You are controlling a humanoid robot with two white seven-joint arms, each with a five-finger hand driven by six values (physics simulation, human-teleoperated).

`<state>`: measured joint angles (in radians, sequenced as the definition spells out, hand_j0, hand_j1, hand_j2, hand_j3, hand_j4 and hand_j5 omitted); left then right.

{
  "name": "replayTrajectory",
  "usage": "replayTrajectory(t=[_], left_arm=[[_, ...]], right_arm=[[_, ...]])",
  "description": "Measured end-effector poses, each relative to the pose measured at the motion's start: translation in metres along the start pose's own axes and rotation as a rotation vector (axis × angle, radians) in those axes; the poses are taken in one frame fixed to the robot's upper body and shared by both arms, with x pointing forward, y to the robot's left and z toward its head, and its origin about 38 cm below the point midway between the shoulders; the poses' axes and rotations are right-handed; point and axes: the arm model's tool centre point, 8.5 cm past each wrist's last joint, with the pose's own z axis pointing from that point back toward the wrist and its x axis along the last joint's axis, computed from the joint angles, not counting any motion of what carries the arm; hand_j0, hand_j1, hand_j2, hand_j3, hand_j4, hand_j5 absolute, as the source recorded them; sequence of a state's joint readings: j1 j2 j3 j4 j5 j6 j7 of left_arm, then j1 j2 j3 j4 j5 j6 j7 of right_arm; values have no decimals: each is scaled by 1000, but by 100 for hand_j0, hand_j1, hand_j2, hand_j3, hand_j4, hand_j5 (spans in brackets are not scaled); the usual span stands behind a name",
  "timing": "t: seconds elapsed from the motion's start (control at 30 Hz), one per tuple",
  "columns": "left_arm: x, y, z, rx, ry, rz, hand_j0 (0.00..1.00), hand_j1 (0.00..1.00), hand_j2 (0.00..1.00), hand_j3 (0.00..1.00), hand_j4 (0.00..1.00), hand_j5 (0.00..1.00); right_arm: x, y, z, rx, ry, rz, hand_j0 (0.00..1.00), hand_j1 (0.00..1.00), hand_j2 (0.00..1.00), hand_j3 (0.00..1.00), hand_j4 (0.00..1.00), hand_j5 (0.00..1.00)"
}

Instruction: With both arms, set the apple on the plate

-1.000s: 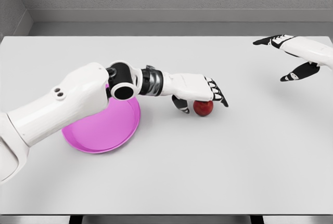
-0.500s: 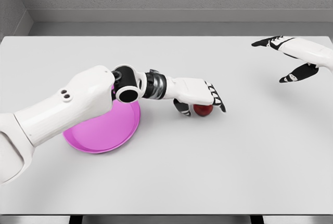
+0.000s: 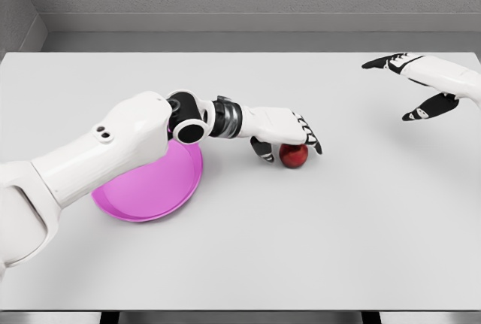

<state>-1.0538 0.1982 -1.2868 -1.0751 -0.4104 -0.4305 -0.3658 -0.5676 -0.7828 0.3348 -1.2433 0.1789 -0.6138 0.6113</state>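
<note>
A small red apple (image 3: 294, 157) rests on the white table right of centre. My left hand (image 3: 288, 149) is cupped over it: the black-tipped fingers (image 3: 309, 139) lie across its top and the thumb (image 3: 261, 151) is down at its left side. A magenta plate (image 3: 139, 198) sits left of the apple, its upper part hidden by my left forearm and elbow. Far to the right, my right hand (image 3: 394, 89) hovers over the table with its fingers spread and nothing in it.
The table (image 3: 301, 249) spans the whole view, with its front edge along the bottom. A grey wall runs behind its far edge. My left upper arm crosses the lower left corner.
The left hand stayed cupped over the apple, shifting only slightly. Its elbow slid right over the plate. The right hand barely moved.
</note>
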Motion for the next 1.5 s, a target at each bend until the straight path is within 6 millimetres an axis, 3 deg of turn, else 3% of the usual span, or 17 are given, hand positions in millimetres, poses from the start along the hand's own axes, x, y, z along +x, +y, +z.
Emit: replayTrajectory(t=[0.27, 0.37, 0.6, 0.83, 1.23, 1.37, 1.5], left_arm=[[2, 1, -4, -1, -4, -3, 82, 82, 82, 82, 82, 82], [3, 1, -4, -2, -8, -6, 74, 74, 74, 74, 74, 74], [4, -1, -5, -7, -16, -7, 73, 73, 73, 73, 73, 73], [6, -2, -4, -8, -33, -14, 61, 61, 61, 61, 61, 61], [11, 4, 2, 0, -109, -53, 54, 54, 54, 54, 54, 54], [15, 10, 22, 29, -161, -77, 53, 53, 53, 53, 53, 53], [13, 13, 70, 82, -178, -67, 48, 48, 48, 48, 48, 48]], right_arm=[[2, -1, -1, -1, -4, 4, 100, 100, 100, 100, 100, 100], [3, -1, -1, -2, -8, 6, 100, 100, 100, 100, 100, 100], [3, -3, -1, -3, -9, 10, 100, 100, 100, 100, 100, 100], [4, 0, -2, 4, -11, 8, 100, 100, 100, 100, 100, 100], [9, -2, -3, 2, -25, 18, 100, 100, 100, 100, 100, 100], [10, -3, -4, 1, -29, 22, 100, 100, 100, 100, 100, 100], [11, -3, -4, 1, -30, 24, 100, 100, 100, 100, 100, 100]])
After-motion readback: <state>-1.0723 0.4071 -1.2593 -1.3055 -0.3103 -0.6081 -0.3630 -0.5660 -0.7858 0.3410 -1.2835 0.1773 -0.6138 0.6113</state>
